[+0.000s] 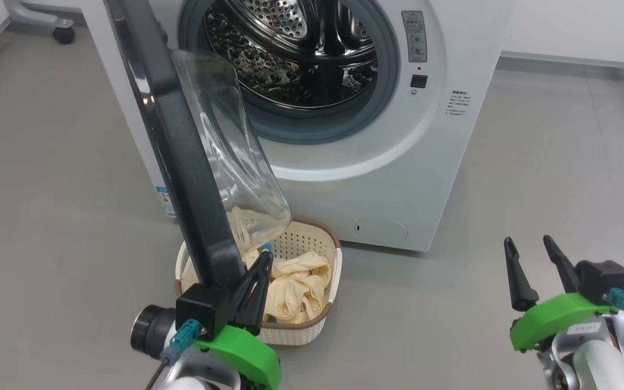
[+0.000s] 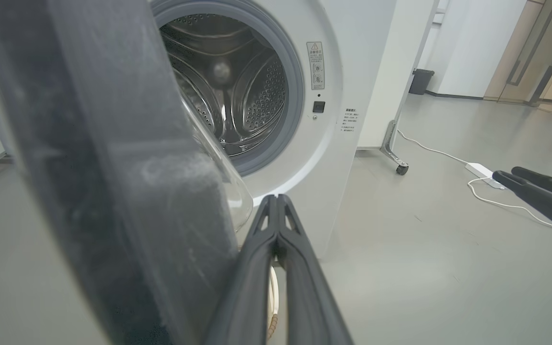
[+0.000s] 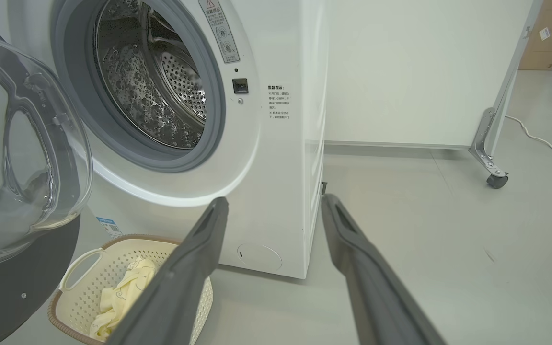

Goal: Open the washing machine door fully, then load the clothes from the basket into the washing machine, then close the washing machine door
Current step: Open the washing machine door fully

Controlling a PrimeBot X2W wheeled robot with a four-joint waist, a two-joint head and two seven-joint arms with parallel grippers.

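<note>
**Washer door open, basket loaded, two grippers low**

1. Left gripper (image 1: 265,259): head view, 7 o'clock. Fingers are pressed tight together with nothing between them. The tips sit just beside the lower inner edge of the washing machine door (image 1: 179,157); it may be touching, but the angle leaves this unclear.
2. Right gripper (image 1: 528,242): 4 o'clock. Fingers are spread wide and empty over the grey floor (image 1: 507,179), well apart from everything else.
3. Basket (image 1: 297,331): 6 o'clock, on the floor just before the machine, partly beneath the door's glass bowl (image 1: 236,162).
4. Clothes (image 1: 296,287): pale yellow, heaped inside the basket.
5. Door: swung outward and seen edge-on, running from 11 o'clock down to 7.
6. Washing machine (image 1: 398,162): 12 o'clock, white. The steel drum (image 1: 290,59) is exposed inside the grey seal (image 1: 388,70).
</note>
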